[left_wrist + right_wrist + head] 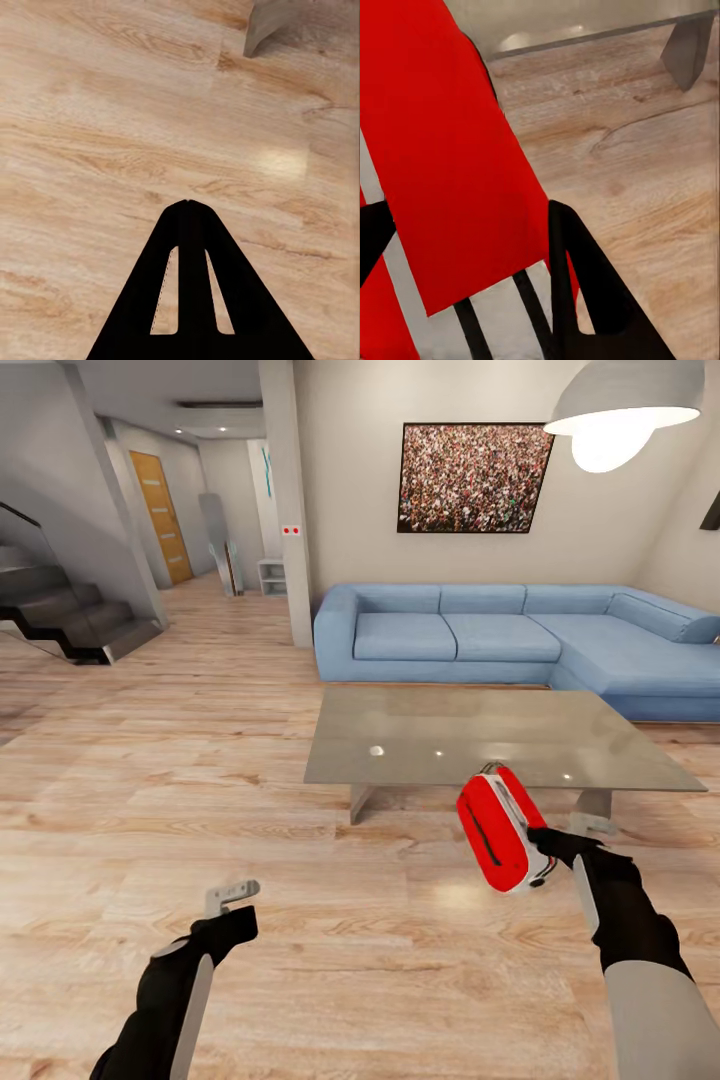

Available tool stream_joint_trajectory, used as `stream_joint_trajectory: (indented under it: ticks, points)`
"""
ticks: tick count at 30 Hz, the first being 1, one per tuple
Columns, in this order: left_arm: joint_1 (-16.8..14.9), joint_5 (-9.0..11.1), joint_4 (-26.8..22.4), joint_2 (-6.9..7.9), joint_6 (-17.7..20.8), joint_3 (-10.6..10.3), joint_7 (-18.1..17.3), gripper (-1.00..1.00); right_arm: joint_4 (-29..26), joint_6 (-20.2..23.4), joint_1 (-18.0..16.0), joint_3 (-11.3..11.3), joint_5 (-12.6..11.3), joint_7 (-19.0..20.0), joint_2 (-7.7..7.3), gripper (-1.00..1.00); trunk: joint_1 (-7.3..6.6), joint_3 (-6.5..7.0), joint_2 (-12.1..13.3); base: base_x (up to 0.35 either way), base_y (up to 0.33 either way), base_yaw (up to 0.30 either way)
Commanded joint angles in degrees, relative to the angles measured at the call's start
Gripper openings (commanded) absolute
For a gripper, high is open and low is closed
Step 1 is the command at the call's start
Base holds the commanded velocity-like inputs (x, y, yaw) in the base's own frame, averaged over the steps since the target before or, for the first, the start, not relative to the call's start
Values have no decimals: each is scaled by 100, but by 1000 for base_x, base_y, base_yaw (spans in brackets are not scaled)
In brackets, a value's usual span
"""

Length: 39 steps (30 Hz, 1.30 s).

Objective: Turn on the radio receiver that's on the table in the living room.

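Observation:
The radio receiver is a red box with a white edge, held tilted in the air in front of the near edge of the grey table. My right gripper is shut on its lower end. In the right wrist view the radio's red front lies between the black fingers, with the table edge and one leg beyond. My left gripper hangs low over the plank floor, left of the table. Its fingers meet at the tips, shut on nothing.
A long blue corner sofa stands behind the table under a framed crowd photo and a white pendant lamp. A pillar and dark stairs are at the left. Wood floor spreads around me; a table leg is near.

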Motion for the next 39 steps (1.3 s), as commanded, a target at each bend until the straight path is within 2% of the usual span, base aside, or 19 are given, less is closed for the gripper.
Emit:
stream_joint_trajectory:
  ticks: [1, 6, 8, 9, 11, 12, 13, 15, 23, 39]
  points:
    - [0, -2, -18, 0, 1, -5, 35, -100, 19, 7, 4, 5, -5, -7, 2, -100, 0, -1, 1, 0, 0, 0]
    - [0, 5, -43, 0, 1, -7, 324, -100, 14, 19, 6, 10, 36, -60, 34, -100, 0, -1, 1, 0, 0, 0]
    - [0, 10, -41, 0, -1, -2, 355, -100, 12, 15, 6, 10, 155, -277, 70, -100, 0, -1, 1, 0, 0, 0]
    - [0, 11, -38, 0, -3, 1, 362, -100, 11, -7, 6, 12, 294, -688, 145, -100, 0, -1, 1, 0, 0, 0]
    - [0, 12, -37, 0, -7, 3, 367, -100, -2, -49, 6, 21, 416, -1482, 334, -100, 0, -1, 1, 0, 0, 0]
    - [0, 12, -36, 0, -9, 3, 369, -100, -13, -120, 6, 36, 457, -2007, 494, -100, 0, -1, 1, 0, 0, 0]
    - [0, 12, -36, 0, -11, 3, 369, -100, -17, -192, 6, 76, 475, -2289, 641, -100, 0, -1, 1, 0, 0, 0]
    - [0, 12, -36, 0, -17, 9, 370, -100, -16, -249, 6, 171, 491, -2485, 768, -100, 0, -1, 1, 0, 0, 0]
    - [0, 13, -16, 0, -19, -1, 370, -100, -16, -270, 6, 229, 513, -2586, 834, -100, 0, -1, 1, 30, 0, 0]
    - [0, 12, 17, 0, -19, -14, 370, -100, -16, -269, 6, 230, 518, -2587, 833, -100, 0, -1, 1, 324, 0, 0]
